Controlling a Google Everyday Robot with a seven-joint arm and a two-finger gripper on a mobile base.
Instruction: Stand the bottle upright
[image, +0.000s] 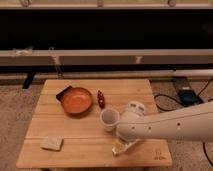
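The bottle (118, 149) is a small pale shape lying low on the wooden table (85, 142) near its front edge, just right of the middle. It is partly hidden by my arm. My gripper (126, 143) hangs down from the white wrist (131, 129) right at the bottle; whether it holds the bottle does not show. The arm reaches in from the right. The white cup (109, 119) stands upright just behind and left of the gripper.
An orange bowl (76, 100) with a dark object (63, 93) behind it sits at the back left. A small dark red object (101, 98) lies beside the bowl. A pale sponge (51, 143) lies at the front left. Cables and a blue box (186, 95) are on the floor at the right.
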